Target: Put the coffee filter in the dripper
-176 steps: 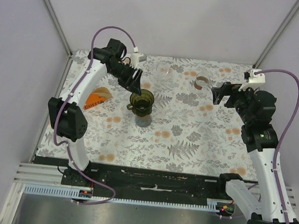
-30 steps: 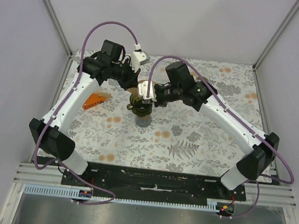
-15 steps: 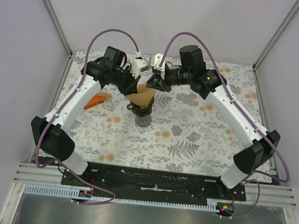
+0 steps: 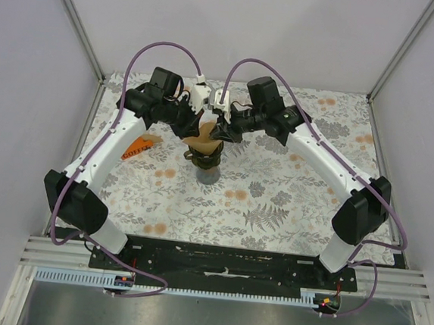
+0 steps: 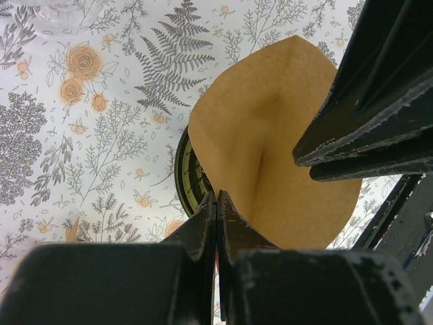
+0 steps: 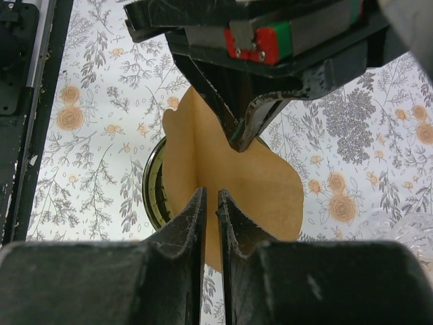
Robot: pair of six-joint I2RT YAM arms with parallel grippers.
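My left jaws and right jaws each pinch the filter [image 4: 206, 138] rim, mid-frame, over the dripper [image 4: 203, 160].

Left claw [image 5: 216, 198] and right claw [image 6: 208, 193] meet tip-to-tip, both pinched closed.

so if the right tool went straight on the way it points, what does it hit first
The coffee filter, directly ahead of the right tool; contact may already be made, depth is unclear. Just beyond sits the left tool, pinching the filter's far rim.
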